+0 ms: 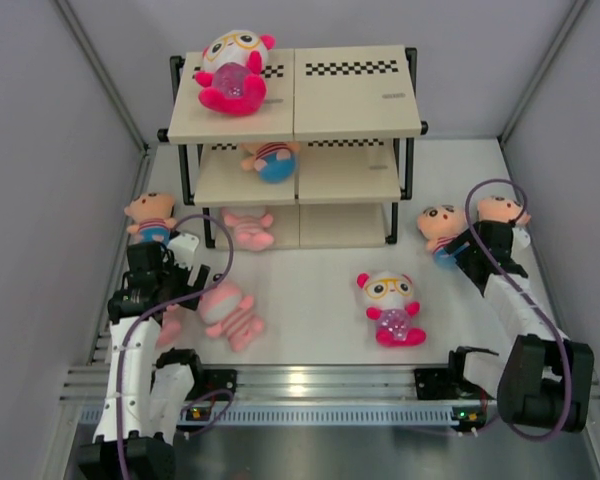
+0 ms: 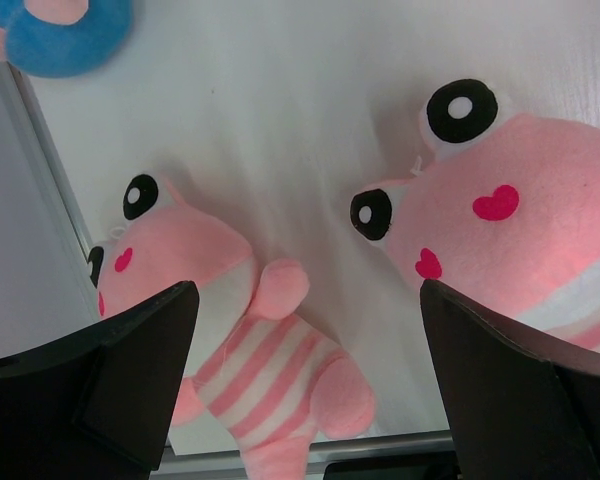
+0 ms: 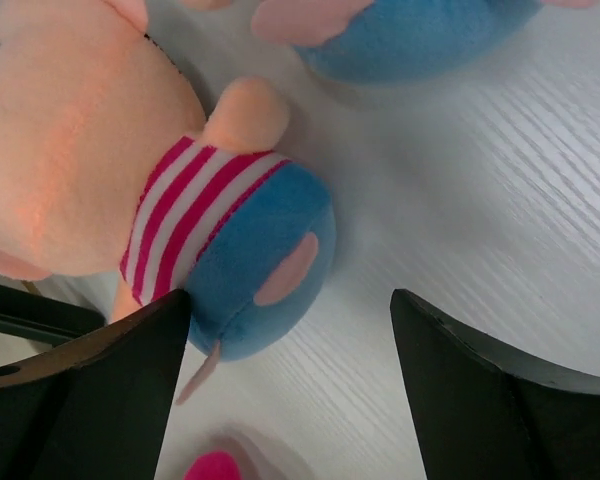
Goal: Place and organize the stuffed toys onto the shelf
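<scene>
Plush, light and squashy, the peach toy [image 3: 100,180] should yield to a pinch across its striped middle. Right gripper [image 3: 290,300] stands spread, one finger just beside the blue bottom.

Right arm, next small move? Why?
Probably nudge the right gripper toward the peach doll to centre its body before closing. The jaws stand open, but only the doll's blue bottom reaches in beside one finger; bare table fills the rest of the gap.

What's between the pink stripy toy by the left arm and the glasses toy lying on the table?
Nothing. In the top view, only bare white table lies between the pink stripy toy and the glasses toy.
</scene>
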Robot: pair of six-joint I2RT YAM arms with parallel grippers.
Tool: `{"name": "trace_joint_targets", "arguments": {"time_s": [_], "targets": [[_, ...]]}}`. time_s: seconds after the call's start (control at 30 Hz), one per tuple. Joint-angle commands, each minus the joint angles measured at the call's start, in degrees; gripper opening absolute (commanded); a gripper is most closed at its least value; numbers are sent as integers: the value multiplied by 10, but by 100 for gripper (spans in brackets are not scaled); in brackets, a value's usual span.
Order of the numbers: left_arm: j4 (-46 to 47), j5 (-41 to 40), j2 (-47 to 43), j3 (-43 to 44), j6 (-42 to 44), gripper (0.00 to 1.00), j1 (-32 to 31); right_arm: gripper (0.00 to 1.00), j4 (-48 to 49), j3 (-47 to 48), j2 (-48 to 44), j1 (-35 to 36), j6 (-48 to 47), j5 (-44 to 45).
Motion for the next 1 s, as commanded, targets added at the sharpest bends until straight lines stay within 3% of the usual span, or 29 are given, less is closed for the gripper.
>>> {"name": "trace_joint_targets", "arguments": {"time_s": [0.0, 0.07, 0.13, 0.17, 0.23, 0.27, 0.63, 0.73, 0.87, 0.97], "targets": [[-2, 16, 5, 31, 13, 99, 3, 81, 86, 35, 60, -13, 17, -36], [-3, 10, 14, 40, 23, 99, 3, 75, 102, 38, 83, -12, 40, -41], [-2, 9, 20, 55, 28, 99, 3, 56, 136, 27, 102, -12, 53, -48], [-2, 13, 23, 60, 25, 99, 3, 32, 140, 26, 103, -12, 52, -48], [-2, 24, 20, 69, 12, 99, 3, 7, 119, 34, 90, -12, 37, -39], [-2, 26, 21, 70, 8, 99, 3, 0, 106, 38, 77, -12, 31, -27], [-5, 35, 6, 54, -6, 99, 3, 0, -162, 183, -292, 39, 24, 49], [-16, 36, -4, 57, -2, 99, 3, 0, -196, 230, -336, 41, 53, 13], [-27, 30, -29, 58, -3, 99, 3, 0, -213, 284, -329, 42, 90, -117], [-29, 37, -53, 56, -4, 99, 3, 0, -203, 293, -329, 42, 115, -150]]}}
